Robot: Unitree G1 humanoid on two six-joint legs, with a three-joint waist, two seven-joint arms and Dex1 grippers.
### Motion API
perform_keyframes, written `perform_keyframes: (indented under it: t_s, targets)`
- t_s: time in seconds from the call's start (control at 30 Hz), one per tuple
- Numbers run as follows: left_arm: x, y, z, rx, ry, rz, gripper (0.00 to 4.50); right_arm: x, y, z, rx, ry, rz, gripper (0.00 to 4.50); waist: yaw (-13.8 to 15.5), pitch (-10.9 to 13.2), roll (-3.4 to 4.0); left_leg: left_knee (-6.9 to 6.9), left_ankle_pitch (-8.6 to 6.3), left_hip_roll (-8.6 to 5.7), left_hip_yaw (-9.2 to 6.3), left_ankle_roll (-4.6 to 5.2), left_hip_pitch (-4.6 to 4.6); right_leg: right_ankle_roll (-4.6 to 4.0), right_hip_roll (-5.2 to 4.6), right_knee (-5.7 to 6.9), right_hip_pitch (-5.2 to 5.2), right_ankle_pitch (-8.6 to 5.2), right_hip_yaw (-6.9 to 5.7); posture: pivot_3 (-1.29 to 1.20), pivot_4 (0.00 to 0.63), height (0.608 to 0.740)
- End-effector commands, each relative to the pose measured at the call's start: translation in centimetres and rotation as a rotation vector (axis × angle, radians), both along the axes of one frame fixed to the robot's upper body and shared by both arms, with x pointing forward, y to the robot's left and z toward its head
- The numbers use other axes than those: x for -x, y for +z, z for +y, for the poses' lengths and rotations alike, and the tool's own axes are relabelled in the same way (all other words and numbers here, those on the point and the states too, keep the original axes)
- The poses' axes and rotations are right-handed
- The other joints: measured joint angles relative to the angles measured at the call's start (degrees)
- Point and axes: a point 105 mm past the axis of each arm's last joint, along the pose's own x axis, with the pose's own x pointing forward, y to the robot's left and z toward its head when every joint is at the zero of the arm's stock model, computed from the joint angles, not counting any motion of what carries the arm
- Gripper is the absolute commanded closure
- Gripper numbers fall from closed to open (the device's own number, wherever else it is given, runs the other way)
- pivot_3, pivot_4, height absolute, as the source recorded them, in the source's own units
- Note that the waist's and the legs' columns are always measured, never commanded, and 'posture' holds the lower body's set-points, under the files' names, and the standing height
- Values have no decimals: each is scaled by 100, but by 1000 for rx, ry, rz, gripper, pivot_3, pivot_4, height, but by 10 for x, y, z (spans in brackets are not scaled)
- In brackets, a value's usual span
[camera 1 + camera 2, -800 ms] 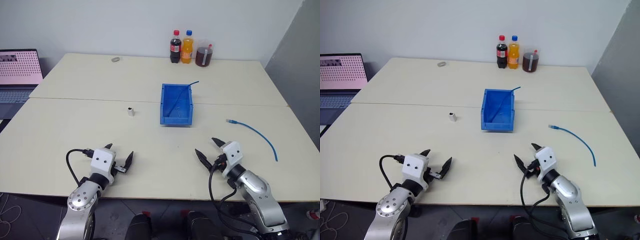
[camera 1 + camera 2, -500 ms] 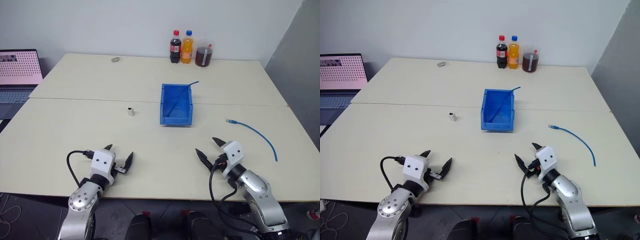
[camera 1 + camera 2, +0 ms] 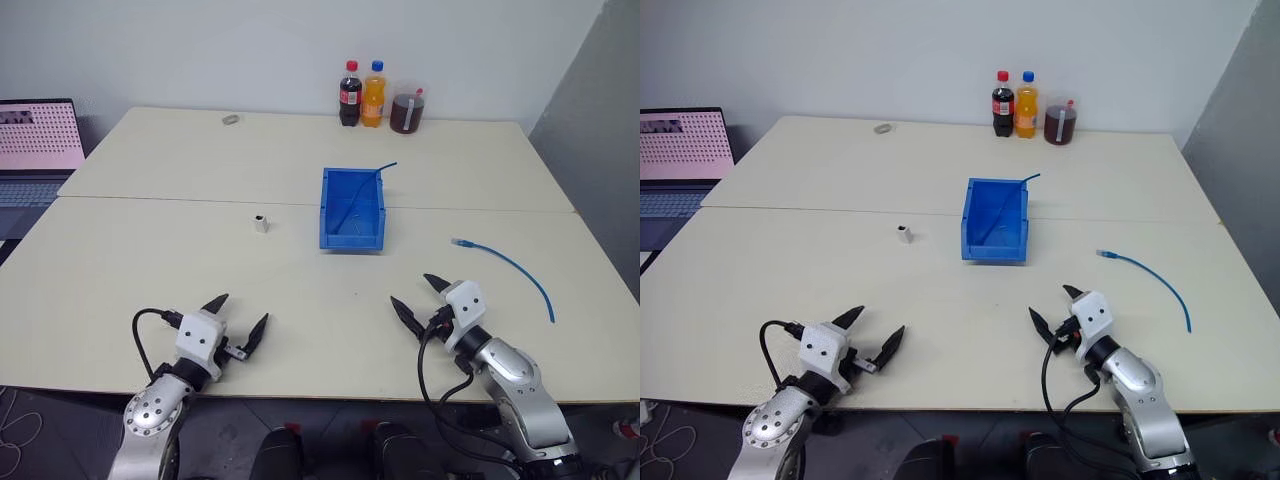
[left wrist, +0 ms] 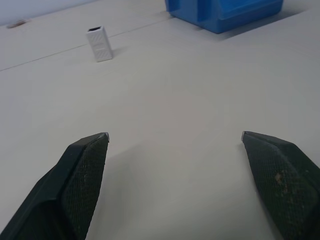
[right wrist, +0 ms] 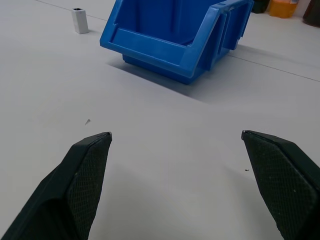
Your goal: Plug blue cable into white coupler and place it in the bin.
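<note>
We hold both arms low over the near edge of the tabletop (image 3: 120, 260), and nothing is in hand yet. Our left gripper (image 3: 240, 318) has its jaws spread wide and empty near the near-left corner; our right gripper (image 3: 418, 296) is likewise spread and empty toward the near-right. Both point level along the surface, which we judge to be a ready pose before reaching.

The white coupler (image 3: 261, 222) stands upright on the left half of the tabletop, around mid-depth, just left of the bin (image 3: 352, 235) and apart from it. The left wrist view shows it standing with its dark socket facing up (image 4: 99, 44), so it sits well for a pinch by our left gripper.

The blue cable (image 3: 510, 267) lies loose toward the right edge, its clear plug end pointing inward toward the bin, within our right arm's side. The bin sits at the centre with its lowered lip toward us, and a thin darker blue wire (image 3: 368, 182) leans in it.
</note>
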Motion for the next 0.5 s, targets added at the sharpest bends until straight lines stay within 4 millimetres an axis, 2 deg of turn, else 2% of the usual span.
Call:
perform_keyframes:
  t_s: [0.03,0.07,0.17,0.37,0.5]
  targets:
    - [10,4,-13,24,-146,5,0,-1,12,-3,-5,1,-52,73,-5,0,0,0,0,0,1,0,0,0,0,0,0,0,0,0,150,740]
    - [11,6,-15,19,-169,4,0,-1,12,-3,-5,1,-53,73,-8,0,0,0,0,0,1,0,0,0,0,0,0,0,0,0,150,740]
    - [15,21,-45,20,-360,-10,0,-3,21,-17,-16,-68,-74,73,-3,1,0,0,0,0,-1,0,-1,-1,0,0,-1,0,-1,0,150,740]
    - [21,33,-91,8,-624,59,0,4,38,-60,9,-160,-70,73,81,1,1,7,0,-4,5,0,-4,1,-6,-1,1,1,2,0,150,740]
    - [19,46,-112,55,-724,105,0,-3,47,-87,84,-152,-7,73,55,1,5,7,0,-2,6,0,-1,5,-1,0,1,2,3,0,150,740]
